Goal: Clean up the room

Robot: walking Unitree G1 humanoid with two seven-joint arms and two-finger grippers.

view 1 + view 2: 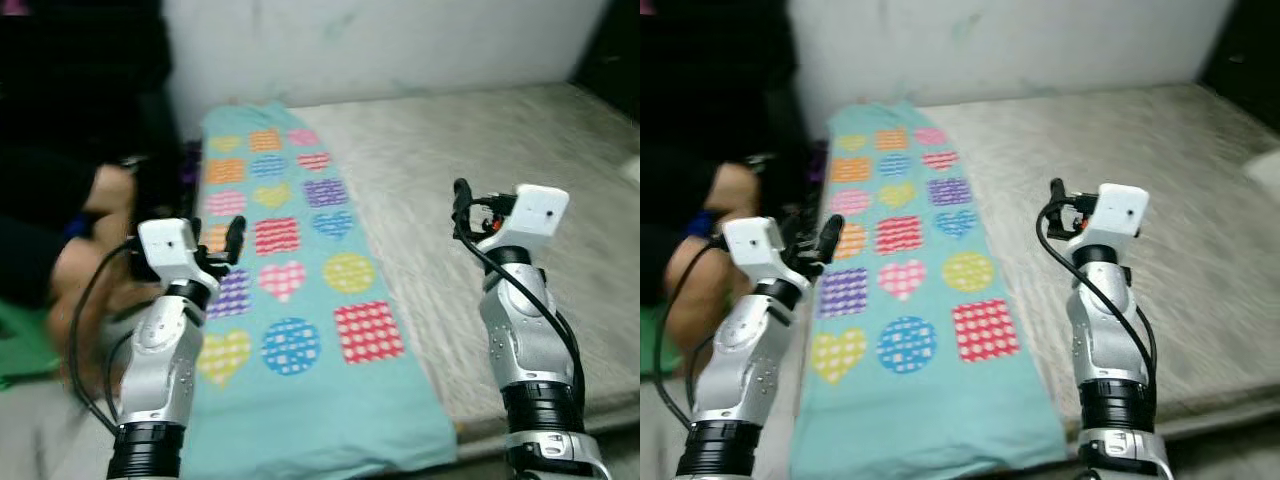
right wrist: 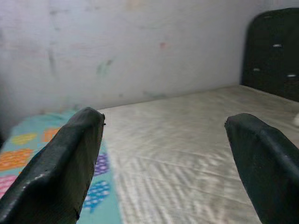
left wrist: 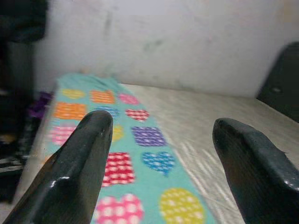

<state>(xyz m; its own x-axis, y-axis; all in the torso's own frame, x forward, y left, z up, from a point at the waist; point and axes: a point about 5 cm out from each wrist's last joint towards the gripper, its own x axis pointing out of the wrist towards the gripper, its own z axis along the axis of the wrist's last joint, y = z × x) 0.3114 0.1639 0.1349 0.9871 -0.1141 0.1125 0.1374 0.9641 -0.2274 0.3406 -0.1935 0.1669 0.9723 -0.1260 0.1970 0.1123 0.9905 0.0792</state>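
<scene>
Blanket (image 1: 290, 300) spread on bed (image 1: 480, 170), below and ahead of left jaws; bare bed beneath right jaws; wall (image 1: 380, 45) beyond.

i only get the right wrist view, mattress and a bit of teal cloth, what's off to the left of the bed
Observer: A person crouches beside the bed's left edge, blurred, next to the left end effector.
Operator: how far does the teal cloth run
Observer: The blanket runs as a long strip from the wall to the bed's near edge, which it overhangs.
Operator: is the left end effector holding it
Observer: No. Its fingers are apart above the blanket, nothing between them.
</scene>
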